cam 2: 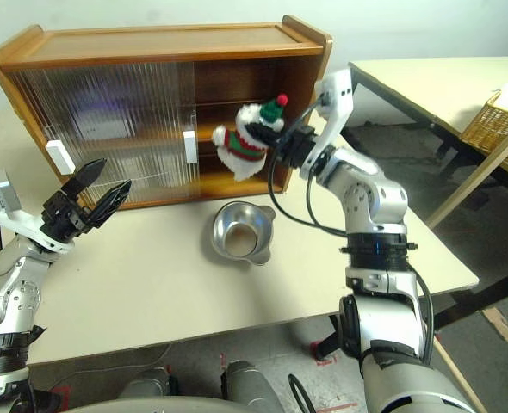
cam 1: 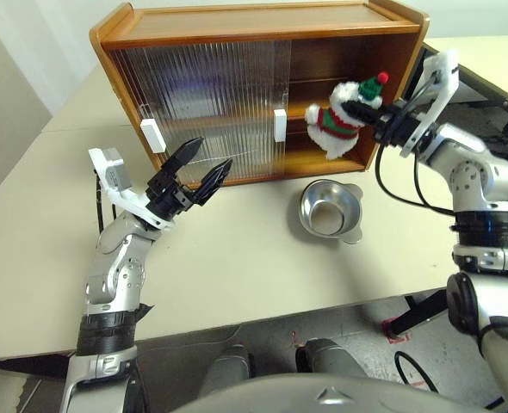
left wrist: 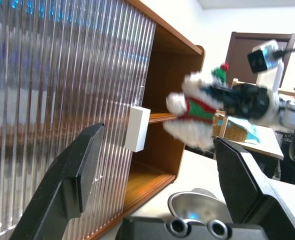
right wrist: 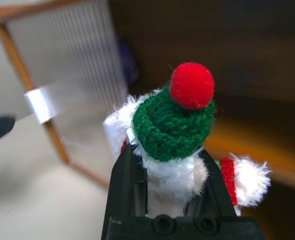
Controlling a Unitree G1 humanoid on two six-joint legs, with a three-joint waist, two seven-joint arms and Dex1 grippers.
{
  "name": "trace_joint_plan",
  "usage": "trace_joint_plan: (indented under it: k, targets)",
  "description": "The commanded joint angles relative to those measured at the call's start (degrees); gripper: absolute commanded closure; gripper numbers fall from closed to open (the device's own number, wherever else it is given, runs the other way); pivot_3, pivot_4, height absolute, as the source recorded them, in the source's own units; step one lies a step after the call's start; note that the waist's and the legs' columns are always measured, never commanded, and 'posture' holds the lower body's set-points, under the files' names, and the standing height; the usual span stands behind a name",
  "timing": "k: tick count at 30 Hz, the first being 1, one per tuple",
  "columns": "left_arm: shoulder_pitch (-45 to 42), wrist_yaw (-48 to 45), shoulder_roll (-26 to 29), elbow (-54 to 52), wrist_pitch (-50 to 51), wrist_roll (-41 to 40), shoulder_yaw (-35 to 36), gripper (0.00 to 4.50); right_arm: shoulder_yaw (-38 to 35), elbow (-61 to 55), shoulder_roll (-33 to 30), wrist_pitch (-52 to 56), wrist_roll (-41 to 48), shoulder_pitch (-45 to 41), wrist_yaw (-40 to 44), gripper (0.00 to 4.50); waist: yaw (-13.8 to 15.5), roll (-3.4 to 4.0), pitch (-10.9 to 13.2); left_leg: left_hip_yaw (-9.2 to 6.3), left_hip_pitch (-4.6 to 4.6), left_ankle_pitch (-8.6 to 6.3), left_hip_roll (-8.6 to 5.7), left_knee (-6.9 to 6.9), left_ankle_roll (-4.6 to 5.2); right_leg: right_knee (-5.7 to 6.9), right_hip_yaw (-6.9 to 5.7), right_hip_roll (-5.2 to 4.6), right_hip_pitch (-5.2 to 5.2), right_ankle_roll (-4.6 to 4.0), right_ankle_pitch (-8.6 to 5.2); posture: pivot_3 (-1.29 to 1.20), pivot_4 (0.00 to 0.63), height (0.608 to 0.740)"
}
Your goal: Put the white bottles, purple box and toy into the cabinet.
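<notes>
The tabletop, pale beige, fills the middle of the head views, and at its far edge, across the upper part of the frame, stands the cabinet, wide and orange-brown, its long axis running left to right. Its two ribbed translucent sliding doors cover the left and centre, each with a white block handle; the right end is open, showing the middle shelf and dark wood inside. No brand, label or writing can be read on any of these things. In the right of the frame the right hand is clamped on the toy, its two black fingers pressed to either side of the fluffy white body just under the green hat, as the right wrist view shows closely. The toy hangs in the air in front of the open right end of the cabinet, at about the height of the middle shelf and above the tabletop; its long axis is tilted, the hat with its red pompom pointing up and to the right, the white base down and to the left. Below it, right of centre, a round steel bowl sits on the tabletop. At lower left the left hand hovers before the closed doors, fingers spread wide apart and empty.
</notes>
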Motion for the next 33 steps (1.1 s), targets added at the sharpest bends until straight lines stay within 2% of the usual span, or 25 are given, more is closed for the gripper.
trace_joint_plan:
  k: [1, 8, 19, 32, 33]
  targets:
    - [0.8, 0.1, -0.2, -0.5, -0.4, 0.8, -0.2, 0.00, 0.4, 8.2, -0.4, -5.2, -3.1, -5.5, 1.8, 3.86, 0.0, 0.00, 0.0, 0.00, -0.01, 0.01, 0.01, -0.04, 0.01, 0.00, 0.00, 0.00, -0.03, -0.01, 0.00, -0.09, 0.004, 0.740]
    - [1.9, 0.7, -0.6, -1.6, -0.5, 0.7, -0.1, 0.00, 0.8, 22.9, 0.5, -13.4, -7.4, -14.2, 4.4, 3.86, 0.4, 0.01, 0.0, 0.03, -0.09, 0.02, 0.13, -0.07, 0.03, 0.02, -0.06, 0.03, -0.13, -0.07, -0.02, -0.07, 0.005, 0.740]
    - [3.6, 1.9, -0.8, -3.7, -0.5, 0.7, 0.1, 0.00, 1.0, 42.2, 3.5, -20.3, -13.8, -23.6, 2.9, 3.86, 1.0, 0.06, 0.0, 0.09, -0.11, 0.03, 0.26, -0.06, 0.04, 0.06, -0.09, 0.05, -0.16, -0.21, 0.08, -0.05, 0.017, 0.740]
    - [6.4, 4.2, -1.3, -6.6, -0.8, 0.6, 0.4, 0.00, 0.6, 52.8, 6.7, -29.4, -19.1, -27.8, -3.3, 3.86, 2.3, 0.09, 0.1, 0.08, -0.14, -0.02, 0.31, -0.07, -0.04, 0.07, -0.10, 0.05, -0.20, -0.31, 0.07, 0.00, 0.026, 0.740]
    - [6.5, 4.2, -1.2, -6.7, -0.8, 0.6, 0.5, 0.00, 0.8, 52.9, 6.8, -29.9, -19.6, -27.7, -3.9, 3.51, 2.4, 0.09, 0.1, 0.09, -0.14, -0.03, 0.31, -0.07, -0.05, 0.07, -0.10, 0.05, -0.20, -0.33, 0.08, 0.00, 0.026, 0.740]
